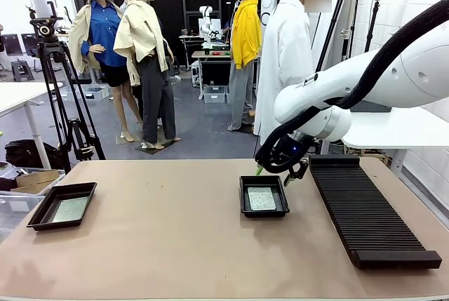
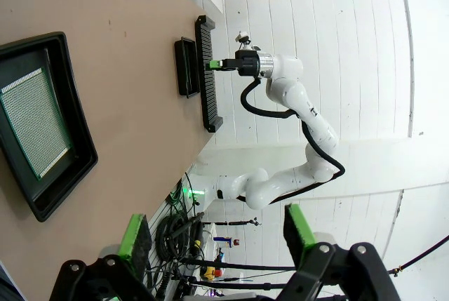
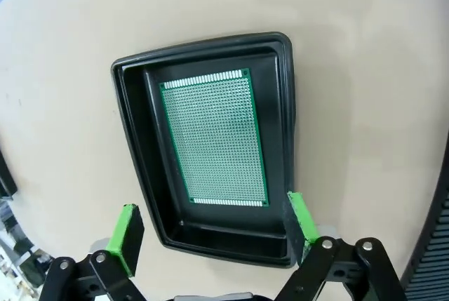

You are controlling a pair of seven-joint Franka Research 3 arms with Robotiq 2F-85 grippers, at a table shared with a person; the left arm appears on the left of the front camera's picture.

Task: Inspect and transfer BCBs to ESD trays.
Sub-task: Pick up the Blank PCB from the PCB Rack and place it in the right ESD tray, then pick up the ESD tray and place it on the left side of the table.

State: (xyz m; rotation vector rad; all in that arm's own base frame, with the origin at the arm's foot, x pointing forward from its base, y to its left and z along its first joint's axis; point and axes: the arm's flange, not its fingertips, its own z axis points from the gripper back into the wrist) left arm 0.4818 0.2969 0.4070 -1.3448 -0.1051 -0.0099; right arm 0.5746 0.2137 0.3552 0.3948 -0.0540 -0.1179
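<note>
Right wrist view looks straight down on a BCB lying flat on the floor of a black ESD tray, with bare tray floor showing around it. It is a thin green perforated board, covered in a fine grid of tiny holes, with pale strips of contacts along its two short ends. I judge it light and stiff, but easily scratched or cracked if bent, and slippery on its faces. The best hold is probably across its two long edges, pads on the bare rim and off the hole field; lying flat against the tray floor, an edge would be hard to get under.

The right gripper hangs over the far end of this tray, jaws spread wide with nothing between them, one green pad to either side of the tray's far rim. From the front view this tray sits mid-counter, just left of the long ridged rack.

A second tray rests at the counter's left side, well apart, with another green board flat inside. Off to the side the left gripper has its jaws wide apart and empty.
</note>
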